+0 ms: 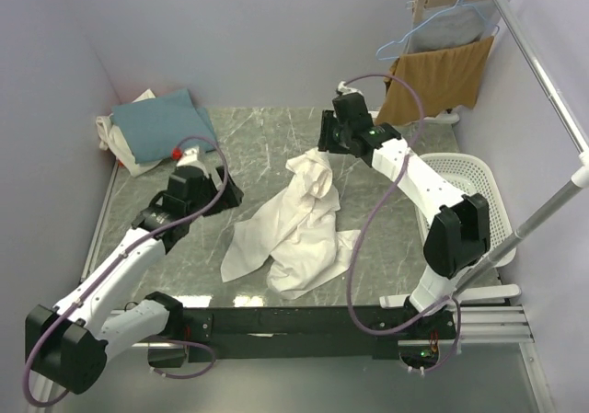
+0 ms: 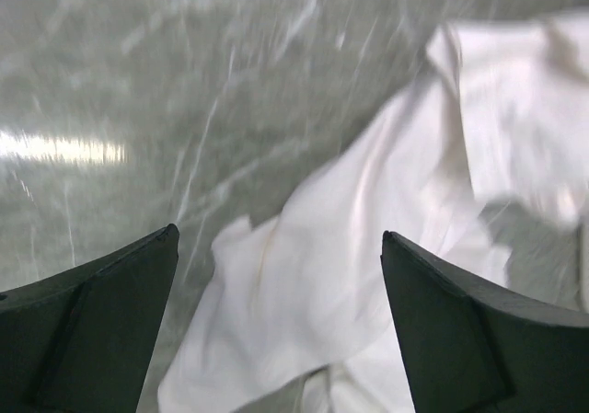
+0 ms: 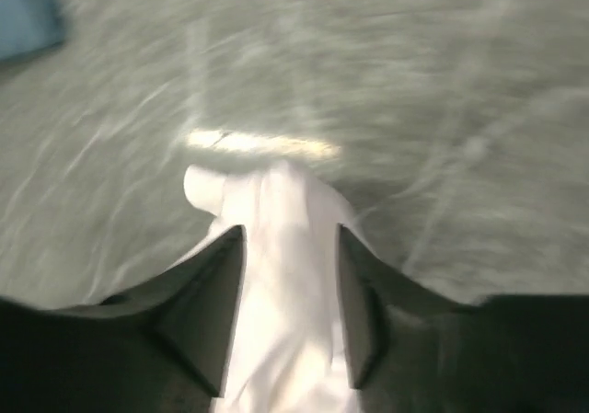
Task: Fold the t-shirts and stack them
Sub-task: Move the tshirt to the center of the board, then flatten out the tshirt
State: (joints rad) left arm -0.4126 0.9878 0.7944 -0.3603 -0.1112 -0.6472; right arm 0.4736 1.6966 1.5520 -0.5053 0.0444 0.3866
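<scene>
The off-white soft cloth t-shirt (image 1: 290, 224) could slip from the right gripper (image 3: 287, 247), which is opening at a narrow bunched fold, and it lies crumpled and creased on the grey marbled table (image 1: 267, 132), a corner just ahead of the left gripper (image 2: 280, 234), whose jaws stand wide apart and empty.

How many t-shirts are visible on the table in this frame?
3. An off-white one lies crumpled mid-table, its top by the opening right pincer. A teal-blue one sits folded at the far-left corner, atop a white one. More could be hidden beneath.
</scene>
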